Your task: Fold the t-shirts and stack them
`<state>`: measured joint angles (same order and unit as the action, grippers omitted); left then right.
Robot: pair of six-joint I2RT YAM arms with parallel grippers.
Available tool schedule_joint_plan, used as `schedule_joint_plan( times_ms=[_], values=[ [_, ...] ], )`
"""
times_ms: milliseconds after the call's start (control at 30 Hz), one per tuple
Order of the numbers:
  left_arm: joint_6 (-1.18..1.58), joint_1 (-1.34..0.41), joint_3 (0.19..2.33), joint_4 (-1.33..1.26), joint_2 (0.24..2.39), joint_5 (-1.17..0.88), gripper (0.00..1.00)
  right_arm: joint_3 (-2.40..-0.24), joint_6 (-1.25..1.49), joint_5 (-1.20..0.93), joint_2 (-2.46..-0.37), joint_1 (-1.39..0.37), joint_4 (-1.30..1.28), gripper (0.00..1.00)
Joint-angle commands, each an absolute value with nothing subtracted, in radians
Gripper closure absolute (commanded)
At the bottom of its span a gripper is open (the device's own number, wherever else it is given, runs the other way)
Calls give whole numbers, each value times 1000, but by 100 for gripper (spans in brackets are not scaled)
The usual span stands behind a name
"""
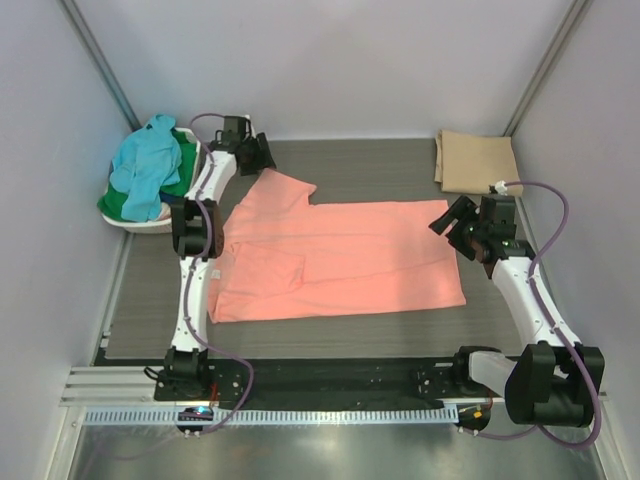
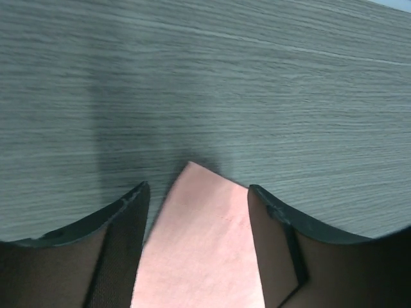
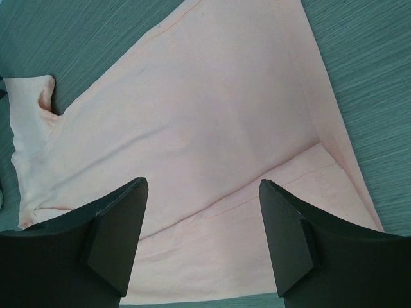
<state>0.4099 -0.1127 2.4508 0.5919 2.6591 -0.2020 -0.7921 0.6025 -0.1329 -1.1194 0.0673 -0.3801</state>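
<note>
A salmon-pink t-shirt [image 1: 350,255] lies spread flat on the grey mat, with its lower left part folded over. My left gripper [image 1: 262,155] hovers open at the shirt's back-left sleeve. In the left wrist view the sleeve corner [image 2: 199,256] lies between the two spread fingers [image 2: 122,224], which do not pinch it. My right gripper [image 1: 447,222] is open above the shirt's right edge. The right wrist view shows the shirt [image 3: 192,109] and its hem fold below the parted fingers [image 3: 289,231]. A folded tan t-shirt [image 1: 475,162] rests at the back right.
A white laundry basket [image 1: 145,227] stands at the back left beside the left arm, holding a light blue t-shirt [image 1: 148,165] on a green one [image 1: 118,203]. Grey walls close in on both sides. The arm bases sit on the rail at the near edge.
</note>
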Motion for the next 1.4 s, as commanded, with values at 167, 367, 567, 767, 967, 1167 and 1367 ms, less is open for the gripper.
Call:
schedule_joint_plan(
  times_ms=[167,367,567,767,967,1167,1367],
  values=[
    [381,-156,2367,609,2643,-128,47,-805,574,-106,-1106,64,-344,23],
    [373,-186,2370,626,2645,-54,71,-811,572,-101,-1112,64,-344,23],
    [439,-196,2280,566,2614,-54,97,-886,543,-49,-1225,61,-328,23],
    [494,-209,2097,405,2528,-57,100,-1070,526,90,-1503,66,-311,24],
    [500,-209,2092,396,2531,-110,100,-1290,532,167,-1784,67,-282,36],
    [508,-207,1987,313,2477,-100,100,-1411,505,167,-1997,67,-235,40],
    [503,-207,1930,275,2444,-100,100,-1473,471,202,-2079,67,-222,42]
  ],
)
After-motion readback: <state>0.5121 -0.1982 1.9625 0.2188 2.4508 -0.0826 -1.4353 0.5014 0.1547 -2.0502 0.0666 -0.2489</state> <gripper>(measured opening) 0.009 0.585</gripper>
